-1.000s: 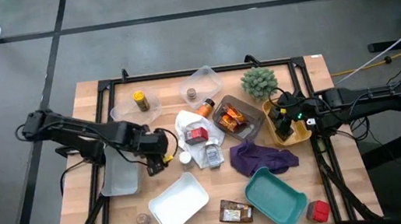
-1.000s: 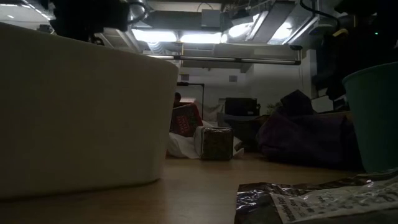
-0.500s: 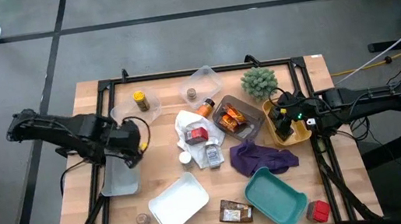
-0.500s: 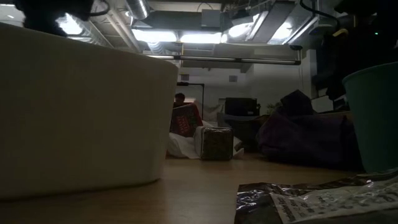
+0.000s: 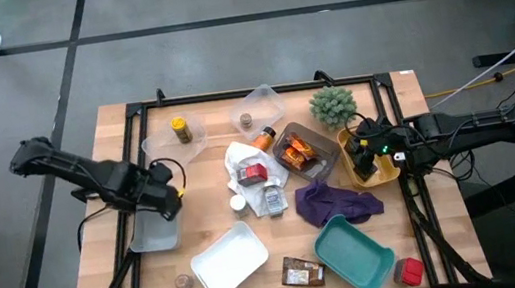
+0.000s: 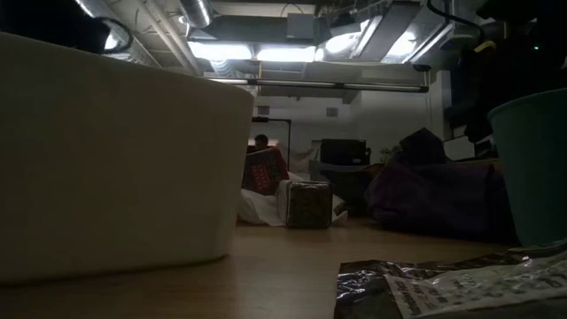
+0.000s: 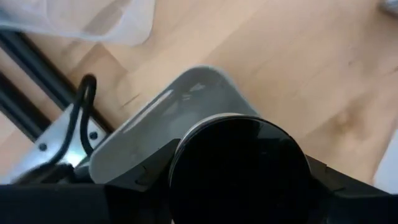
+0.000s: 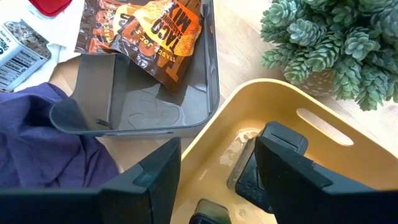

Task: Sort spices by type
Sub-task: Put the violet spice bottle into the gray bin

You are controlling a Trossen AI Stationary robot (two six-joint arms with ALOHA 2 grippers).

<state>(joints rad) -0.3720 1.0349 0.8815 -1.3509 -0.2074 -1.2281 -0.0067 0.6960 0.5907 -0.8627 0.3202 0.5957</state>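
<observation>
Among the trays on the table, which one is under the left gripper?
The grey tray at the table's left edge: the left gripper hangs over its far end. The white tray and the teal tray lie nearer the front, away from it.

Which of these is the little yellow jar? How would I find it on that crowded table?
Start at the spiky green plant at the table's far edge and look along that edge toward the left arm. There a clear plastic tray holds the yellow jar, the only bright yellow-capped jar on the table.

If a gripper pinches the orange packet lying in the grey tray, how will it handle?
The orange packet looks crinkled and glossy, so probably floppy and somewhat slippery. It lies flat and thin, so likely light. It leans over the grey tray rim, so a pinch might drag it.
</observation>
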